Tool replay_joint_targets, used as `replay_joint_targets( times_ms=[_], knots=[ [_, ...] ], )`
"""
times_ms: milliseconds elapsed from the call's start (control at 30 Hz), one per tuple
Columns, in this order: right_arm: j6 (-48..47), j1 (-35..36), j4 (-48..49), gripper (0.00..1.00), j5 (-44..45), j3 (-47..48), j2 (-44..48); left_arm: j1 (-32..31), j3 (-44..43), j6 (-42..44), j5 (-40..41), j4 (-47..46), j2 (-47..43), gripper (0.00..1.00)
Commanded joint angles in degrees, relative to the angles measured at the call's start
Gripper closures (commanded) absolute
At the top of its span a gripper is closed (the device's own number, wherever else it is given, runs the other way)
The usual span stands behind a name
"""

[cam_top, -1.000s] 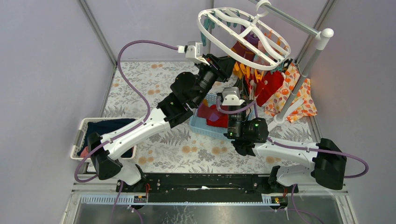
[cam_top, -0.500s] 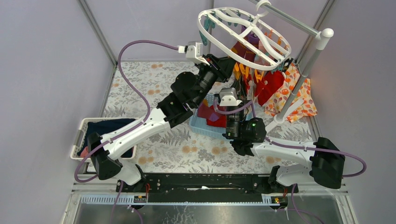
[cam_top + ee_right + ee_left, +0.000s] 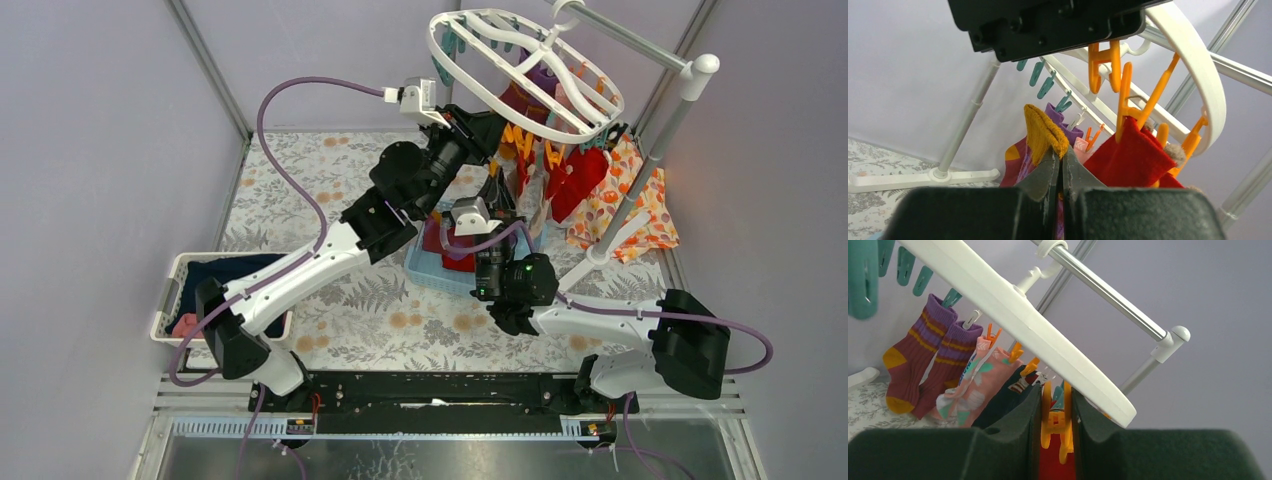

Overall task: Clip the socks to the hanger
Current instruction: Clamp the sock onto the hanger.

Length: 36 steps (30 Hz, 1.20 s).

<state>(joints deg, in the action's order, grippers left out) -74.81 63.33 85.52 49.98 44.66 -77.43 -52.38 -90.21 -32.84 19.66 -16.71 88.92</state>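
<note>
The white oval hanger hangs from the rack bar, with orange and teal clips below it. My left gripper is shut on an orange clip under the ring, pinching its handles; red fabric shows beneath. My right gripper is shut on a sock with a mustard cuff and purple body, held up just below the left gripper's black body. A maroon-and-purple striped pair of socks, a pink patterned sock, a navy sock and a red sock hang clipped.
A blue basket with red socks sits under the arms. A white basket with navy and pink cloth stands at the left. An orange floral cloth lies by the grey rack pole at the right.
The right arm has moved slightly left with its sock. The left arm shifted slightly forward and right, and the hanger swung a little with it.
</note>
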Motion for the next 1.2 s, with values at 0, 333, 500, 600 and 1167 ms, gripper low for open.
replay_joint_targets(
  times_ms=[0,333,500,600,1167],
  knots=[
    [-3.0,0.3,11.9,1.0,-0.3,0.9,2.2,0.7,1.9,-2.2,1.0,-1.0,-0.5,1.0],
    [-10.3,0.3,12.0,1.0,-2.6,6.9,4.4,-0.1,-9.1,-4.7,2.7,5.6,4.0,1.0],
    [-10.5,-0.7,11.8,1.0,-1.7,8.7,4.3,-0.1,-8.7,-6.0,1.5,5.5,3.1,1.0],
    [-10.6,-0.7,11.8,1.0,-0.4,10.6,2.4,0.0,-7.4,-6.0,1.8,5.1,1.8,1.0],
    [-13.4,-2.4,11.9,1.0,7.3,10.2,1.6,0.8,-7.6,-8.4,4.7,7.3,1.8,1.0]
  ],
)
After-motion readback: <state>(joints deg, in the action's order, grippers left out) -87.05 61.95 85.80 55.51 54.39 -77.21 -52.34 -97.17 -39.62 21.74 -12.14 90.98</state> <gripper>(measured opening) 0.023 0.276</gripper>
